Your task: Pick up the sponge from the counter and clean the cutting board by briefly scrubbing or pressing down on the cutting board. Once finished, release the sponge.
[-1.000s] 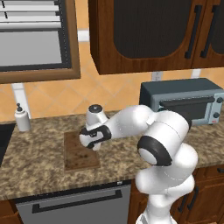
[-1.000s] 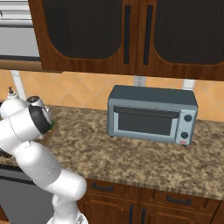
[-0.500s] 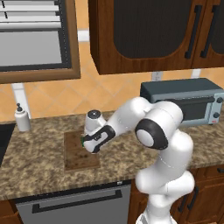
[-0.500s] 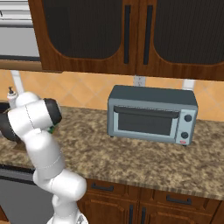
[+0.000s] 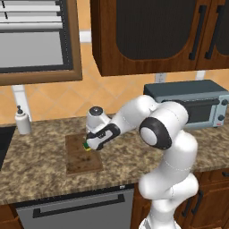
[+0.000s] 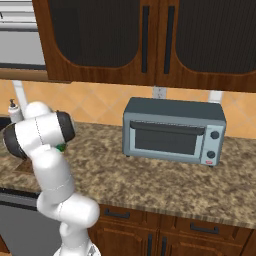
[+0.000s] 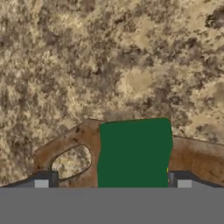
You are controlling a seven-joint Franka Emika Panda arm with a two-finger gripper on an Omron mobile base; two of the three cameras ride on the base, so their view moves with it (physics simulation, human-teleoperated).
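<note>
Granite surface (image 5: 40, 165) carries the cutting board (image 5: 80, 159); our hand (image 5: 91, 146) stands spread over the sponge (image 7: 133, 153) resting there, so we judge release essentially done.

Looked all over and honestly there's no readable text anywhere. The toaster oven (image 6: 173, 131) has two knobs and a little red spot at its lower right corner, but no brand or numbers I can make out. The soap bottle (image 5: 22, 120) by the wall is plain white, no label. Cabinets carry no signs either.
</note>
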